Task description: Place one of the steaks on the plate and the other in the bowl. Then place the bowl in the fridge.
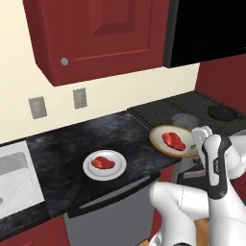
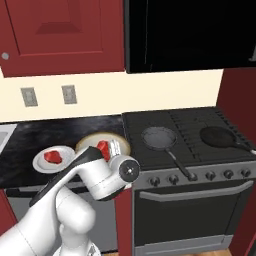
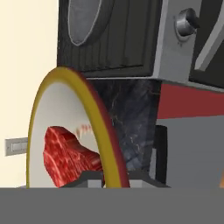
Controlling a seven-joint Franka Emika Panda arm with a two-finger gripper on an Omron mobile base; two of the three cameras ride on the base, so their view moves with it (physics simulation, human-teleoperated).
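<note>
Gripper [image 3: 103,179] clamped on bowl [image 3: 70,127] rim at bottom centre; rigid, light, likely slick, with loose steak [image 3: 65,157] liable to slide if tilted.

Our arm [image 1: 202,202] rises from the base, bends at the elbow and reaches forward over the counter's front edge. Our wrist [image 2: 117,175] is rolled sideways, so the hand lies level rather than pointing down. Our gripper [image 3: 105,178] is closed, its two dark finger tips clamped on the rim of the bowl [image 3: 103,131], one either side of it, at its near edge.
</note>
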